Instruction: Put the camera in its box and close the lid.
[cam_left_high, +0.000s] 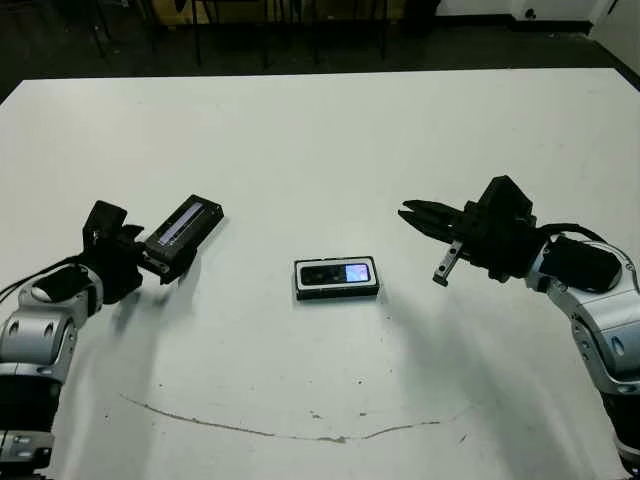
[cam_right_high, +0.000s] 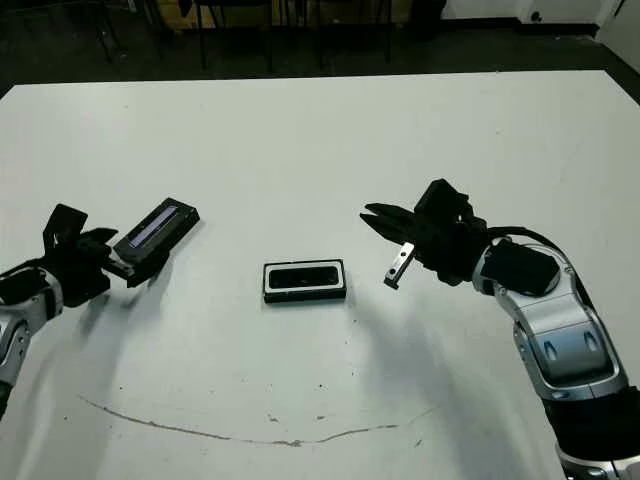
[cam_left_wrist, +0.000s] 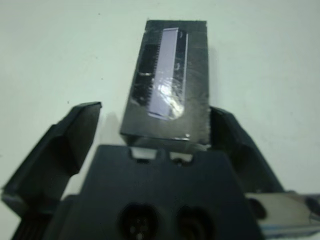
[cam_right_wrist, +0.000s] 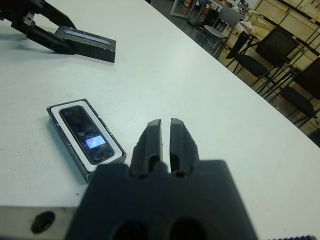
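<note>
The camera (cam_left_high: 337, 272) is seated in the box (cam_left_high: 336, 291) on the worktop (cam_left_high: 320, 140). The lid (cam_left_high: 183, 234) is between the left gripper's open fingers; the right gripper (cam_left_high: 415, 216) is kept apart, fingers pressed together.

A white table (cam_left_high: 320, 130), marked near its front edge by a thin brownish curved line (cam_left_high: 300, 432). A black camera (cam_left_high: 337, 273) with a small bluish-white screen (cam_right_wrist: 95, 142) sits in a box (cam_right_wrist: 59, 131) that is black outside with a white lining. The lid (cam_left_high: 185, 232) is black with a pale lavender-white strip down one face. Both grippers, left (cam_left_high: 150, 264) and right (cam_left_high: 420, 219), have black fingers; the arms behind them are silver-grey and black.
</note>
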